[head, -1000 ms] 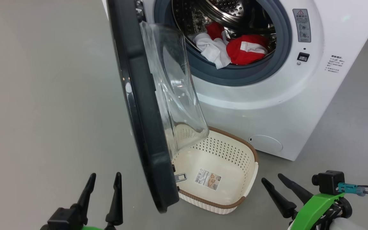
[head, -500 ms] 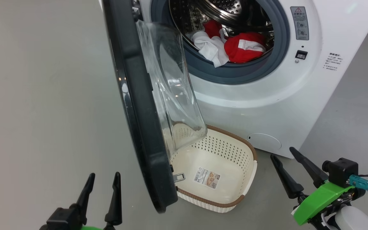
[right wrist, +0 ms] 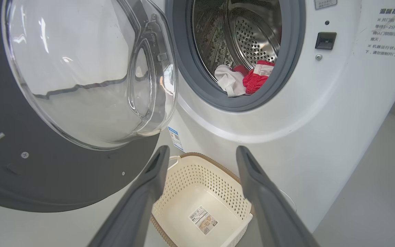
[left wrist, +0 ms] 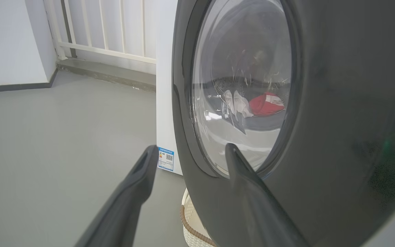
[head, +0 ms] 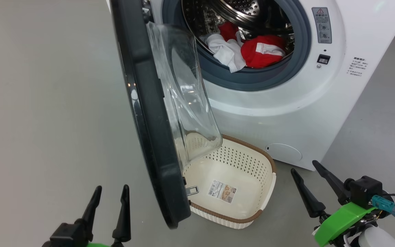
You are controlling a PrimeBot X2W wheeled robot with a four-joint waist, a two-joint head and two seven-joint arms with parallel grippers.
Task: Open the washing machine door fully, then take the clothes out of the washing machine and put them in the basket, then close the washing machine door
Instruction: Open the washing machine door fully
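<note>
With the left gripper and right gripper both spread open and empty and the washing machine door standing only part-open over the basket, a reach for the clothes heaped in the drum mouth risks striking the door's glass bowl.

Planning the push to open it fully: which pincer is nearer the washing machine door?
Left. The left pincer hovers just outside the washing machine door; the right pincer is beside the basket.

Basket corner behind door, washing machine top cropped
</note>
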